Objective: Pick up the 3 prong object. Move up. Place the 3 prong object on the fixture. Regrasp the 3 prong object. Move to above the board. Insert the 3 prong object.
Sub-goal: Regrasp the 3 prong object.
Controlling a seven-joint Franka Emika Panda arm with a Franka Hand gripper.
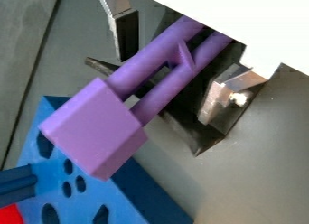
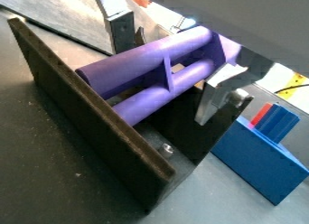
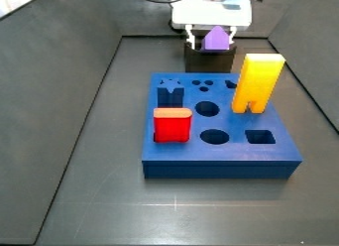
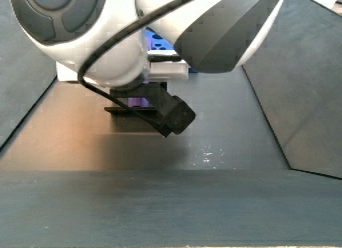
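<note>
The purple 3 prong object [image 1: 154, 63] [image 2: 151, 70] lies across the dark fixture [image 2: 97, 115], resting in its notch. Its wide flat end [image 1: 99, 128] sticks out over the blue board [image 1: 72, 196]. My gripper [image 1: 175, 65] [image 2: 174, 70] straddles the piece and is open. Both wrist views show a dark gap between each silver finger [image 1: 229, 94] and the purple body. In a side view the gripper [image 3: 216, 37] hangs over the fixture [image 3: 207, 60] at the far end of the board [image 3: 219, 141], with the purple piece [image 3: 215, 38] showing between its fingers.
A tall yellow block [image 3: 257, 81] and a red block [image 3: 171, 124] stand in the board, the red one farther from the fixture. Grey walls enclose the dark floor on both sides. The robot arm [image 4: 147, 32] fills much of the upper part of a side view.
</note>
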